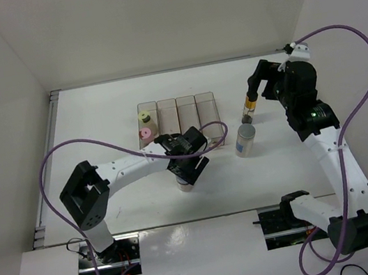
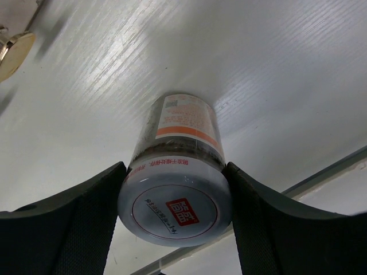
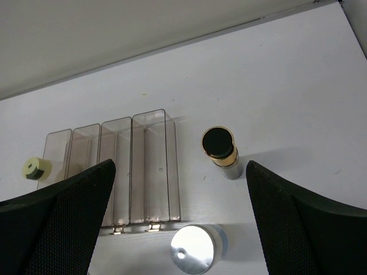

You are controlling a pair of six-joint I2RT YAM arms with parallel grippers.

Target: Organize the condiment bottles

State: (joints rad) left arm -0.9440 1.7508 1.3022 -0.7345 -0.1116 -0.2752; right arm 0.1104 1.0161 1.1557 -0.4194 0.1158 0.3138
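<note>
Two of five bottles racked: yellow-lidded jar (image 1: 144, 116) and pink-lidded jar (image 1: 147, 134) sit in end compartment of clear, hard plastic rack (image 1: 197, 110).

Left gripper (image 2: 174, 167): black textured jaws pressed against both sides of jar with white-red labelled lid (image 2: 175, 211). Jar squat, round, glossy. It seems to rest on white table (image 2: 258, 69), though contact is unclear.

Right gripper (image 3: 179, 166): jaws wide apart, holding nothing. Slim black-capped amber bottle (image 3: 220, 150) stands between jaws, just beyond tips. Grey-white capped cylinder (image 3: 195, 247), with shiny flat top, stands nearer wrist. Both are outside rack.
</note>
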